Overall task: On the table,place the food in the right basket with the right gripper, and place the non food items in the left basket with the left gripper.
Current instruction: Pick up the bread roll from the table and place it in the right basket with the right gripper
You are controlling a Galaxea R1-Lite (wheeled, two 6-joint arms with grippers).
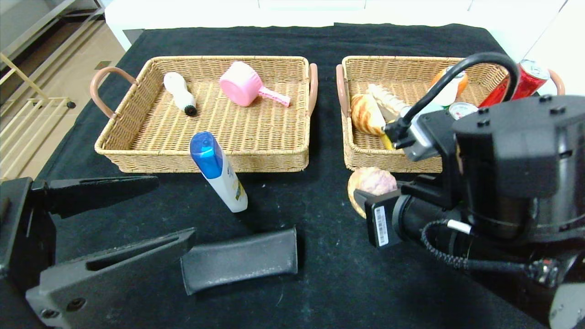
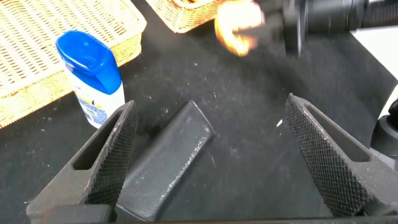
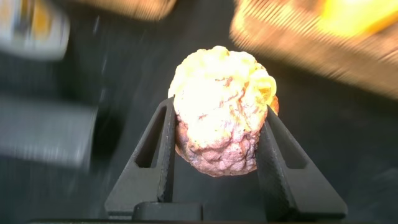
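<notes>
— So where is the bread roll point(image 3: 219, 112)?

— Clamped between the two fingers of the right gripper point(image 3: 217, 146), held off the black table point(image 1: 320, 256), just in front of the right basket point(image 1: 361, 157). It is a lumpy, browned ball.

— And what sits in that basket?

— A striped pastry point(image 1: 365, 114), a red can point(image 1: 525, 82) leaning on the far rim, and what looks like an orange-and-white bottle point(image 1: 450, 87), though the arm covers much of it.

— The left side?

— The left gripper point(image 2: 208, 155) hangs low with its jaws spread wide, gripping nothing. A dark grey pouch point(image 1: 240, 260) lies flat beneath it. Near that stands a white bottle with a blue cap point(image 1: 217, 171), tilted, just in front of the left basket point(image 1: 137, 155).

— Anything inside?

— A white brush point(image 1: 179, 93) and a pink cup point(image 1: 244, 87).
</notes>
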